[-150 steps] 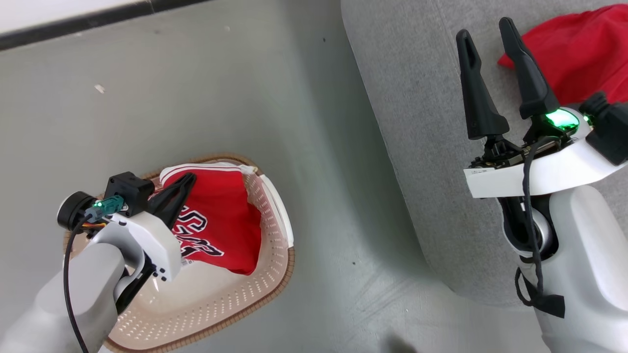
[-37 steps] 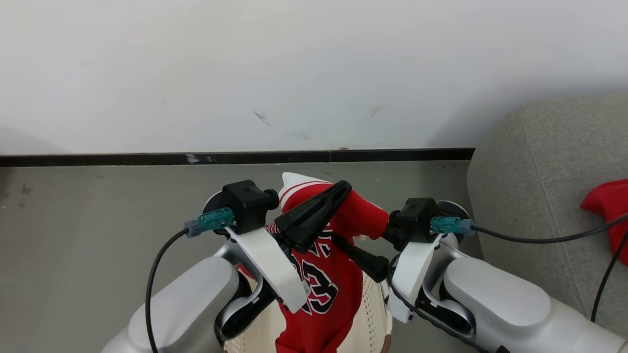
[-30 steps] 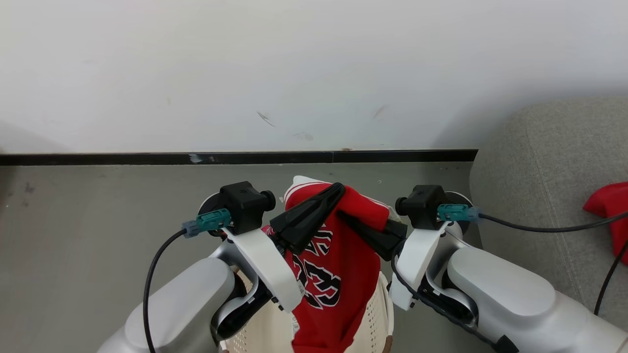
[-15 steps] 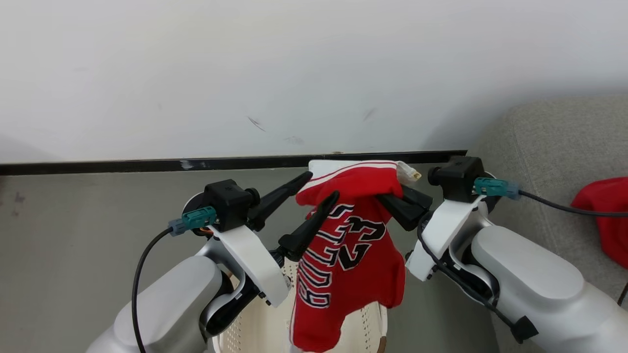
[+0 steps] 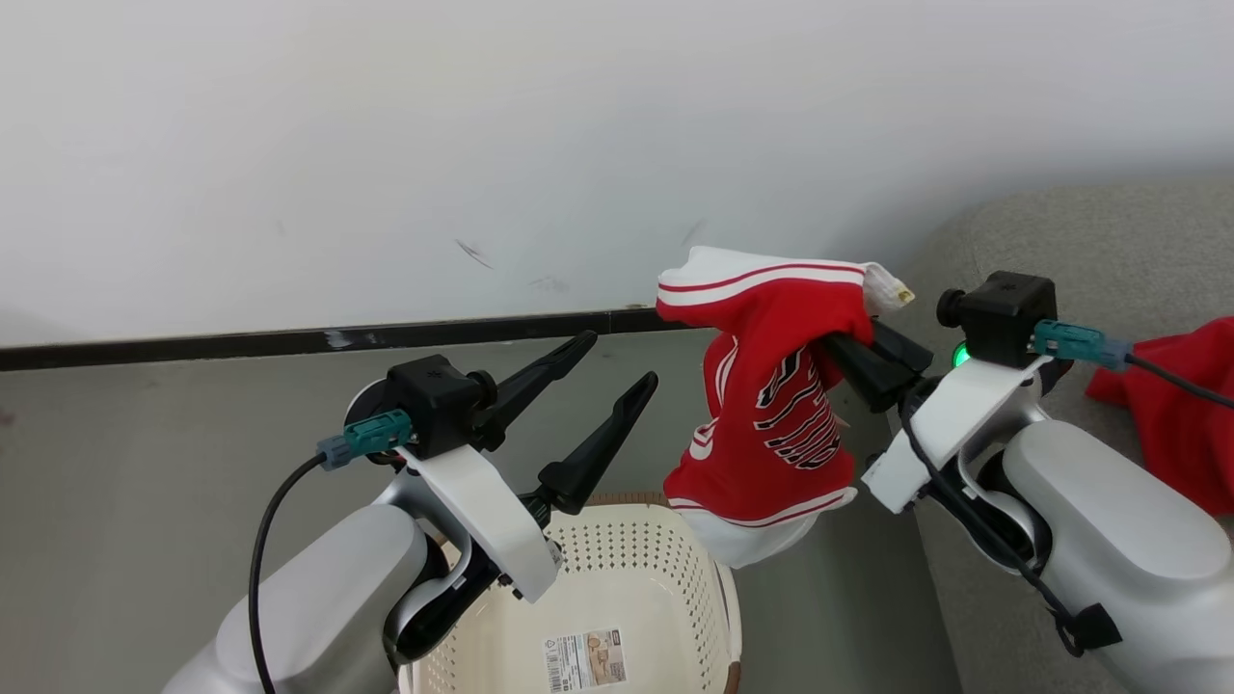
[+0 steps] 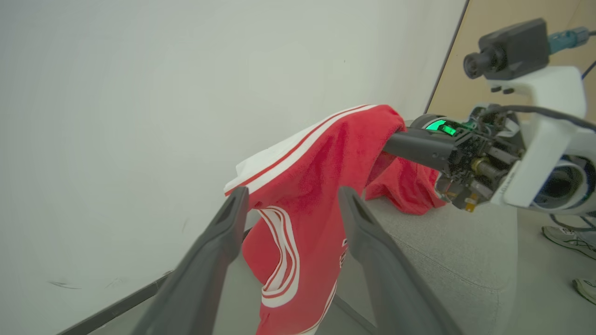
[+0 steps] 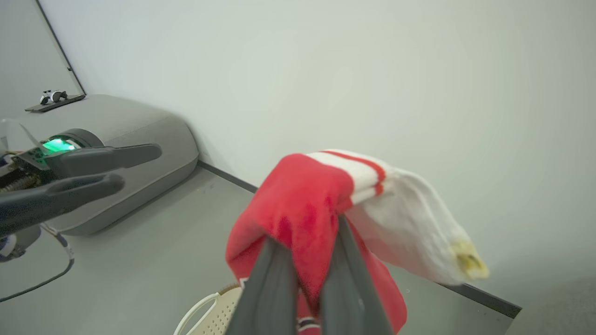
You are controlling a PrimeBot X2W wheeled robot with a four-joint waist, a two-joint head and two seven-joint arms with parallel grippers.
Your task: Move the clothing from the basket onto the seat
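Observation:
The red jersey with white trim and dark lettering hangs in the air, clear of the basket, which holds no clothing. My right gripper is shut on the jersey's upper fold, and the cloth drapes over its fingers. To the jersey's left, my left gripper stands open and apart from it, above the basket's far rim. The plain red garment lies on the grey seat at the right. In the left wrist view the jersey hangs just beyond the open fingers.
A white wall with a dark baseboard runs behind the grey floor. A label lies on the basket's bottom. Another grey upholstered piece stands off to the left. A person's shoes show beyond the seat.
My left gripper has let go of the jersey and opened. The right gripper has lifted the jersey up and to the right, clear of the basket. The camera has shifted a little.

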